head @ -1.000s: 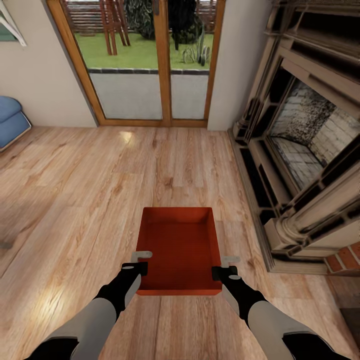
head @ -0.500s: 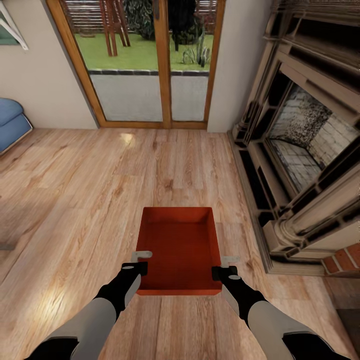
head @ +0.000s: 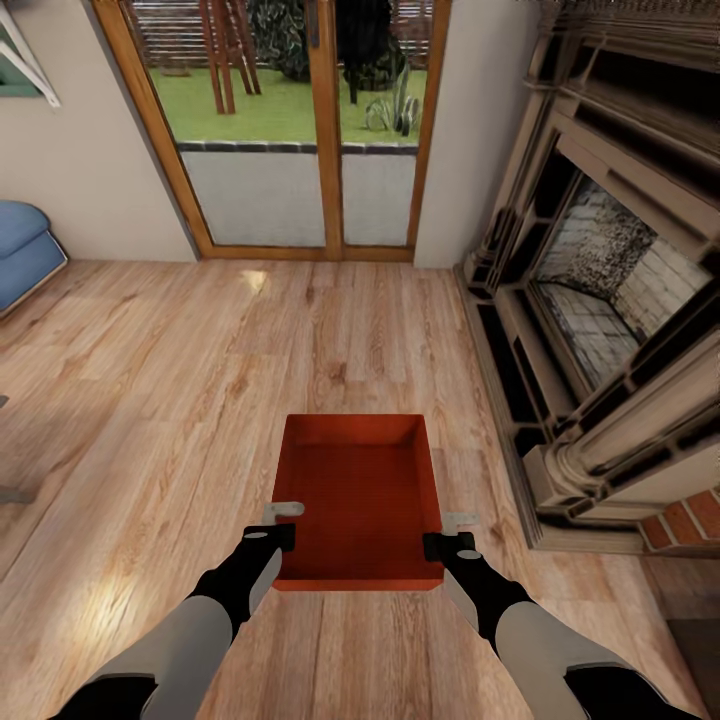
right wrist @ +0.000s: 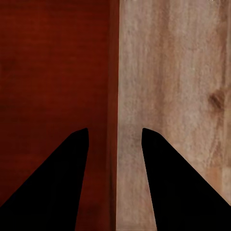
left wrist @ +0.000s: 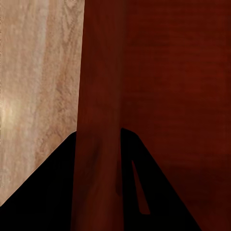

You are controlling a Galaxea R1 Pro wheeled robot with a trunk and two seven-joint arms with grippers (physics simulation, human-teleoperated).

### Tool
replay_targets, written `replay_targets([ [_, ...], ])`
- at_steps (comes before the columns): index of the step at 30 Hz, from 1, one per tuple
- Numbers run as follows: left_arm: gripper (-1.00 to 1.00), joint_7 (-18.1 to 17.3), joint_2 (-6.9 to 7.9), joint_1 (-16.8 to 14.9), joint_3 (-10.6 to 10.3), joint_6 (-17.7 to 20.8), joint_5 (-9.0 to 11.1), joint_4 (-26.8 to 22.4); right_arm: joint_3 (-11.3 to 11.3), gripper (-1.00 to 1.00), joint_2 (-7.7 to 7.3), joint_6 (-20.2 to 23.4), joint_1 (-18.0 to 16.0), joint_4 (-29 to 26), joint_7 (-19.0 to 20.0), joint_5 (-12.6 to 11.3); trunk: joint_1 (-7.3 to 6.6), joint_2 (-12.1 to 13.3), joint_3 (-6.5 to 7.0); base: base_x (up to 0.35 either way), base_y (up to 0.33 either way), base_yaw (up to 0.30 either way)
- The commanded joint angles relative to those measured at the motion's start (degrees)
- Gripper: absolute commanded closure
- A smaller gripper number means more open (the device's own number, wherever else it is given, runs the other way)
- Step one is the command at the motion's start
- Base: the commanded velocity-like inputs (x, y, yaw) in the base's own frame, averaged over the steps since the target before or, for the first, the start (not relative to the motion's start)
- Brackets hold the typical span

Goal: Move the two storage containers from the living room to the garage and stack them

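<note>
Container (head: 360,500) first: one orange-red storage bin hangs between our two arms, above the wood-plank floor (head: 200,380) of the living room, nearer to us than the glass doors (head: 300,130). The left tool (head: 284,524) meets the bin's left wall near its near corner, and the right tool (head: 450,532) meets the right wall likewise. In the left wrist view the thin wall (left wrist: 98,120) runs between the dark fingers (left wrist: 144,192), so we judge that tool clamped on the container. In the right wrist view the fingers (right wrist: 67,183) stand either side of the wall edge (right wrist: 114,120) with a gap on the outer side; whether that tool pinches the wall or merely straddles it, we cannot tell.

Since a second ago the bin and both arms keep the same place in the head view, while the fireplace (head: 600,300) and the blue sofa (head: 25,250) have slid a little across the picture. We read that as the base or head moving, with the load riding steady. For the task it suggests the carry toward the garage is under way, with the stacking not yet begun.

We find no brand, label or writing anywhere.
</note>
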Motion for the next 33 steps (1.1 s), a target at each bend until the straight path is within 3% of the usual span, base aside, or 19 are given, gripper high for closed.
replay_targets([
  [1,1.00,-0.2,-0.12,0.0,0.3,0.2,0.4,-0.1,0.4,1.00,0.08,0.1,0.0,0.0,0.0,-0.3,-0.23,0.4,0.15,0.000,0.000,0.000],
  [33,1.00,-0.2,-0.11,0.0,0.3,0.2,0.4,-0.1,0.4,1.00,0.16,-0.1,0.0,0.0,0.0,-0.3,-7.26,13.2,5.90,0.000,0.000,0.000],
])
